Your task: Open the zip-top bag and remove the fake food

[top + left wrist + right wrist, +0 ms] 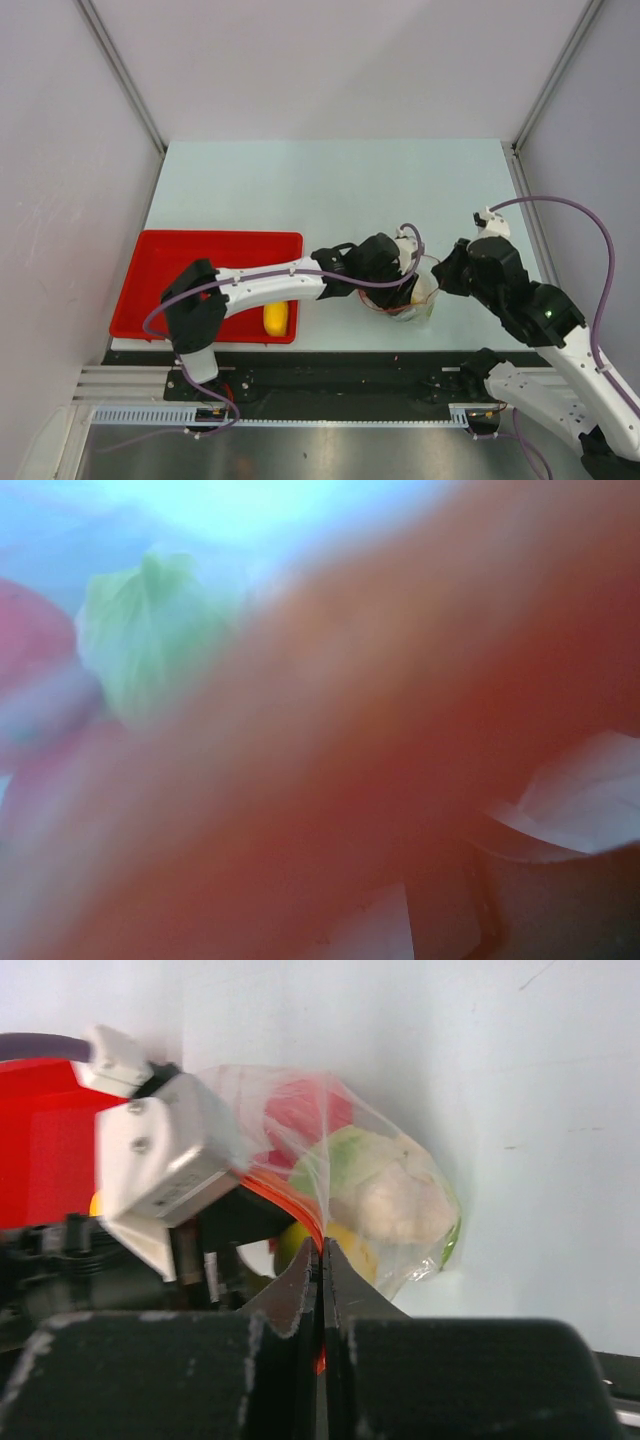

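Looking down from the top view, the zip-top bag (420, 302) sits on the table (330, 180) near its front edge, between the two arms. The left gripper (405, 283) reaches across from the left and dips into the bag's mouth. The right gripper (445, 278) meets the bag's rim from the right. A yellow oval (275, 318) lies in the red tray (200, 250), well apart to the left, and the table between bag and tray shows nothing in the way, so the left arm should have room to go leftward

From the left wrist almost all is blur: a broad red-orange band crosses the view, too close to name. Beyond it sits a green piece (150, 630), with something red at the left edge. No fingers show, so I cannot tell whether this gripper is released or grasping

From the right wrist, the right gripper's fingers are clenched flat on the red zip strip (278, 1193), pinning the rim. The fake food (390, 1185) is bunched in the bag's far end, beyond and to the right of that pinch, and the bag's long axis runs from the rim out that way. The left gripper is nearer the food, already at the mouth. Any pull should come back along that axis, or the bag may drag with it
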Controlling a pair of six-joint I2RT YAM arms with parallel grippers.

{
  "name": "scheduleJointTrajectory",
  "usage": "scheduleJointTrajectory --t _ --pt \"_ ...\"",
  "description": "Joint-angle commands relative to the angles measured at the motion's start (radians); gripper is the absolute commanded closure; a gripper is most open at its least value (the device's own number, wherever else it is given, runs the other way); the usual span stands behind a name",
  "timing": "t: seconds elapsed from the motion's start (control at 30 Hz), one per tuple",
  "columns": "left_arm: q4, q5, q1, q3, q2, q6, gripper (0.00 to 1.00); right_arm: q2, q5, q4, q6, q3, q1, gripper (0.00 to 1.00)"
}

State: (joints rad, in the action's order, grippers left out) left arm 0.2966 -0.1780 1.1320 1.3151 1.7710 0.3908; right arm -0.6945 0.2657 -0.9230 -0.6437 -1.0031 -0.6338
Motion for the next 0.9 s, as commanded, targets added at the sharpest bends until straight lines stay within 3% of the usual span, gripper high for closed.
scheduleJointTrajectory --t 0.0,0.17,0.3,0.4,0.6,0.87 --pt "0.083 0.049 -0.001 0.073 -0.085 -0.03 1.0 0.036 0.076 0.007 0.061 0.011 -0.003 1.0" --pt "0.11 0.129 -0.011 0.122 -0.134 0.006 1.0 0.038 0.073 0.029 0.107 0.014 0.0 1.0" --pt "0.047 0.17 -0.011 0.028 -0.254 0.054 1.0 0.023 0.118 0.012 0.144 0.027 0.002 1.0" --pt "-0.048 0.134 -0.012 -0.095 -0.382 0.109 1.0 0.02 0.119 0.021 0.131 0.04 0.006 1.0" --pt "-0.077 0.051 -0.014 -0.174 -0.573 0.094 1.0 0.003 0.121 0.019 0.082 0.046 0.009 1.0" --pt "-0.047 0.127 -0.035 -0.145 -0.607 0.118 1.0 0.035 0.129 0.039 0.079 0.021 0.009 1.0"
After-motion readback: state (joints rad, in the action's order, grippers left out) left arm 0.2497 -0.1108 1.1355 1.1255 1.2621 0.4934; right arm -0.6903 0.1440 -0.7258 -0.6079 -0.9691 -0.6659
